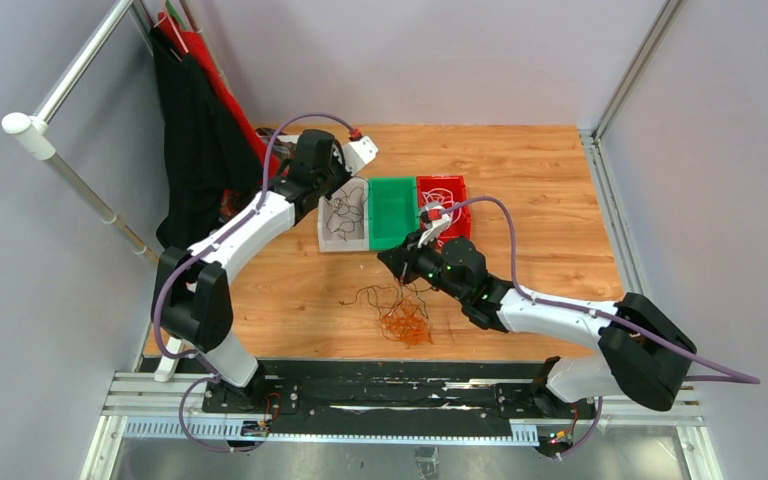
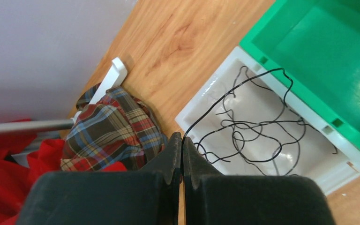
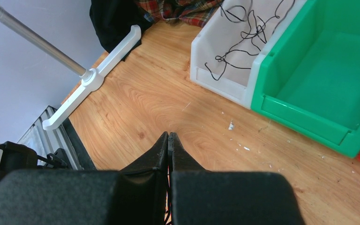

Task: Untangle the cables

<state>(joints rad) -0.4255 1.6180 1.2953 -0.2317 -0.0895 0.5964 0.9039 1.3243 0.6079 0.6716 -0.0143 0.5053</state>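
I'm mid-sort, I judge. At the middle of the wooden table (image 1: 520, 200) stands a glossy white plastic bin (image 1: 332, 243), with a green bin (image 1: 392, 212) touching it. Near the front edge lies the tangle of cables (image 1: 406, 322), wiry orange and black curls. My left gripper (image 2: 182, 140) is clamped on a thin black cable (image 2: 253, 124) trailing into the white bin. The next move calls for letting it go there. My right gripper (image 3: 168, 136) is pressed together above the tangle.

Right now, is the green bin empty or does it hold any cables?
Empty. The green bin shows a bare floor in both wrist views; black cables lie in the white bin beside it.
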